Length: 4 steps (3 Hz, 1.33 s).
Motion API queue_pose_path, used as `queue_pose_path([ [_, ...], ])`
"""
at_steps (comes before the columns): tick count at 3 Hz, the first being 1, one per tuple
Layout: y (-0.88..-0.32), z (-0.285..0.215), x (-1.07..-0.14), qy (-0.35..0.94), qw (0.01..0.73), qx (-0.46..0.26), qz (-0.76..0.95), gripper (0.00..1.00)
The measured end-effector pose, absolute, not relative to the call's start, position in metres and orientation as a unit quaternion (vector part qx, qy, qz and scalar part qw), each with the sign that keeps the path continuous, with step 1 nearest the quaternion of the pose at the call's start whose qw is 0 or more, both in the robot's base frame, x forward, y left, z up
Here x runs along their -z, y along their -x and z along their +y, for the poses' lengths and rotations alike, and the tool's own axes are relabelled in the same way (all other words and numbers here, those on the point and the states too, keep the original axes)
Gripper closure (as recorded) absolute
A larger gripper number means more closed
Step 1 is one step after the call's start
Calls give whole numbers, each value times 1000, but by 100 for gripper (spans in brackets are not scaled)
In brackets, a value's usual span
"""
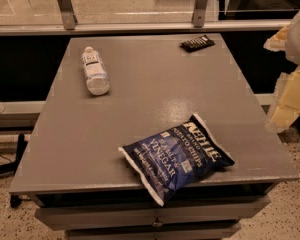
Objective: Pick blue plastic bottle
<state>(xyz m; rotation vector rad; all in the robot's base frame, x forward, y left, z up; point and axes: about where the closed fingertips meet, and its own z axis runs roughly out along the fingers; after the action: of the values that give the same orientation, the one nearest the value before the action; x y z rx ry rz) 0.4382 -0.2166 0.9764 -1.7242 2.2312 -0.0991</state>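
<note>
From my station I can read most on the dark blue chip bag (pixel 177 156): white lettering gives "POTATO CHIPS" and "VINEGAR", with a large brand word above them that looks like "KETTLE", all running at a slant across the bag. It is a glossy, crinkled pillow-shaped pack with white sealed ends, lying flat near the front edge of the table (pixel 155 84), and its lower corner hangs just over that edge. The blue plastic bottle (pixel 95 70) lies on its side at the far left of the tabletop, well apart from the bag. It is a small clear cylinder with a pale bluish cast, its white cap pointing toward the far edge and its base toward me. Its white label carries some dark print I cannot make out, and I cannot tell what is in it. A flat black rectangular packet (pixel 197 43) sits near the far right corner, its light writing too small to read. The tabletop is matt grey with a faint speckle. The gripper (pixel 289 104) hangs off the table's right side as pale yellowish shapes, touching nothing; whether it is spread or closed I cannot tell.
</note>
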Motion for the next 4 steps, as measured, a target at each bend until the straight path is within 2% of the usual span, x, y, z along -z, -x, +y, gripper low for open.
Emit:
queue_pose_path([
  [1, -438, -217, -976, 603, 159, 35, 781, 0],
  [2, -457, -191, -969, 618, 184, 18, 764, 0],
  [4, -532, -79, -971, 654, 277, -51, 702, 0],
])
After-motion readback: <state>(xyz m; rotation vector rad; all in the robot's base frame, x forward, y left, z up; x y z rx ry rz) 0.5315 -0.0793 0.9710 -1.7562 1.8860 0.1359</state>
